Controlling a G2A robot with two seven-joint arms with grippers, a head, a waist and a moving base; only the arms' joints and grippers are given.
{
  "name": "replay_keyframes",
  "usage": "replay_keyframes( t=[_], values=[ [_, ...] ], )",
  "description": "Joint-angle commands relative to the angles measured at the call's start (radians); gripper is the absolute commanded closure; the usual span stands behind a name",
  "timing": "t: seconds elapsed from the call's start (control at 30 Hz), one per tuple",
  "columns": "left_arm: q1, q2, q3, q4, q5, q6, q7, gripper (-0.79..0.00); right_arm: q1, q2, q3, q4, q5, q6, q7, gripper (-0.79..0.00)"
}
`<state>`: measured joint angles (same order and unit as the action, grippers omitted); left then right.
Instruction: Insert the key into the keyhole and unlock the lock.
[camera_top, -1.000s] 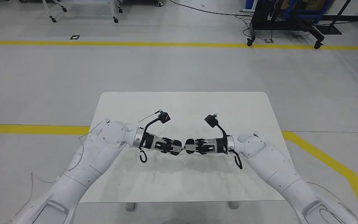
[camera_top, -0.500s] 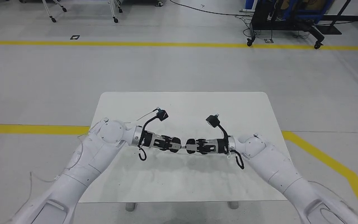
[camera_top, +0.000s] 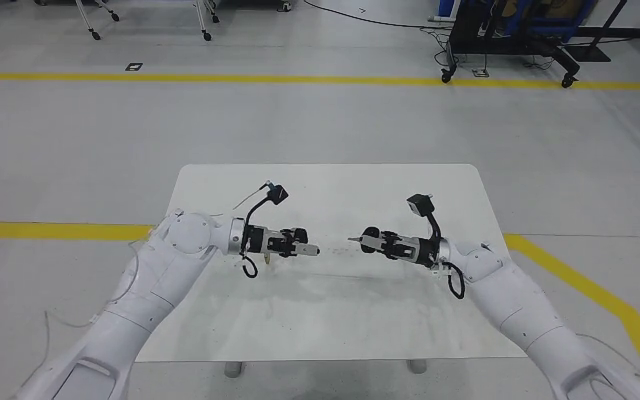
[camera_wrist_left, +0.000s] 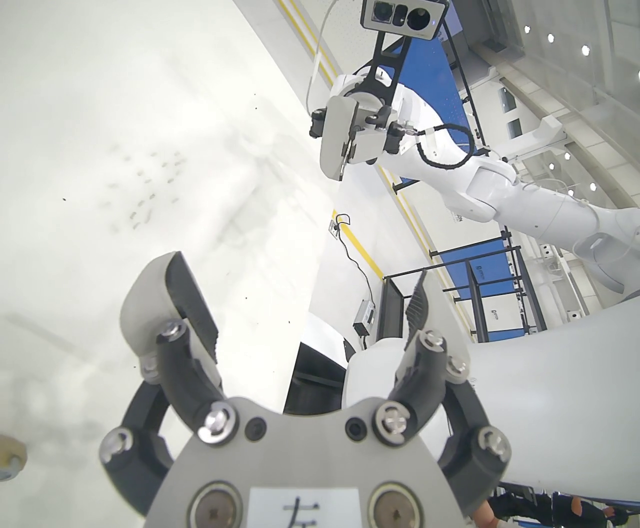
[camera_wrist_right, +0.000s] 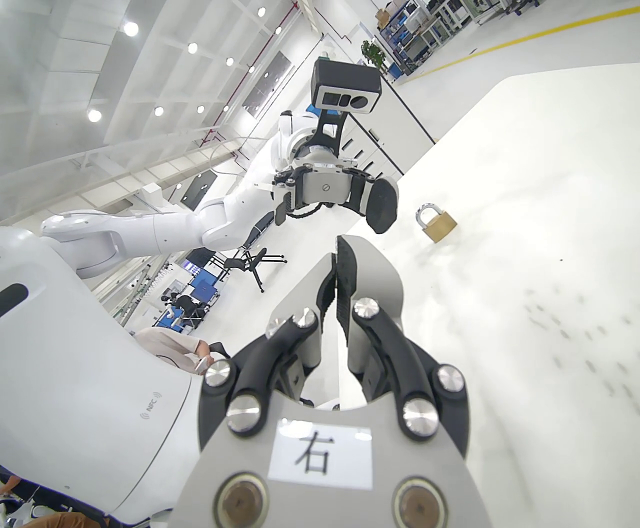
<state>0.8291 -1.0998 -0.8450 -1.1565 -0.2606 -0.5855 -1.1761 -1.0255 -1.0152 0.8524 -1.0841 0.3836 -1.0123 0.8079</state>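
The brass padlock (camera_wrist_right: 440, 226) lies on the white table (camera_wrist_right: 530, 165), shackle closed, near the left claw (camera_wrist_left: 295, 282), which is spread wide and holds nothing. The right claw (camera_wrist_right: 339, 250) is pressed closed; whether anything thin sits between its pads cannot be told. The padlock looks small, dense, rigid and smooth, likely to skid, so gripping its flat faces seems best, keyhole end clear.

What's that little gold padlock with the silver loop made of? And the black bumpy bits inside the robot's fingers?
The small gold-coloured padlock has a body that looks like brass: yellow with a dull metal sheen. Its silver loop looks like steel, bright and shiny. The black ribbed finger pads look like rubber, matte and grooved, though hard plastic is possible.
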Motion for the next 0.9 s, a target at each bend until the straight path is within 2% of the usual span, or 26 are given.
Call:
replay_keyframes(
  t=[0.0, 0.1, 0.17, 0.3, 0.37, 0.43, 0.57, 0.63, 0.7, 0.8, 0.87],
  values=[
    [0.000, 0.000, 0.000, 0.000, 0.000, 0.000, 0.000, -0.785, 0.000, 0.000, 0.000, 0.000, 0.000, 0.000, 0.000, 0.000],
    [0.000, 0.000, 0.000, 0.000, 0.000, 0.000, 0.000, -0.785, 0.000, 0.000, 0.000, 0.000, 0.000, 0.000, 0.000, 0.000],
    [0.005, 0.004, -0.010, -0.021, 0.050, 0.022, 0.041, -0.785, 0.000, 0.000, 0.000, 0.000, 0.000, 0.000, 0.000, 0.000],
    [0.052, 0.044, -0.109, -0.115, 0.198, 0.087, 0.111, -0.785, 0.000, 0.000, 0.000, 0.000, 0.000, 0.000, 0.000, 0.000],
    [0.095, 0.072, -0.182, -0.188, 0.261, 0.131, 0.112, -0.785, 0.000, 0.000, 0.000, 0.000, 0.000, 0.000, 0.000, 0.000],
    [0.152, 0.100, -0.256, -0.297, 0.365, 0.195, 0.111, -0.785, 0.000, 0.000, 0.000, 0.000, 0.000, 0.000, 0.000, 0.000],
    [0.279, 0.144, -0.356, -0.563, 0.675, 0.402, 0.074, -0.785, 0.000, 0.000, 0.000, 0.000, 0.000, 0.000, 0.000, 0.000],
    [0.333, 0.155, -0.359, -0.672, 0.861, 0.523, 0.051, -0.785, 0.000, 0.000, 0.000, 0.000, 0.000, 0.000, 0.000, 0.000],
    [0.368, 0.156, -0.334, -0.736, 0.997, 0.634, 0.055, -0.785, 0.000, 0.000, 0.000, 0.000, 0.000, 0.000, 0.000, 0.000],
    [0.361, 0.146, -0.255, -0.720, 1.073, 0.689, 0.025, -0.785, 0.000, 0.000, 0.000, 0.000, 0.000, 0.000, 0.000, 0.000],
    [0.327, 0.133, -0.185, -0.682, 1.139, 0.737, 0.003, -0.640, 0.000, 0.000, 0.000, 0.000, 0.000, 0.000, 0.000, 0.000]
  ],
)
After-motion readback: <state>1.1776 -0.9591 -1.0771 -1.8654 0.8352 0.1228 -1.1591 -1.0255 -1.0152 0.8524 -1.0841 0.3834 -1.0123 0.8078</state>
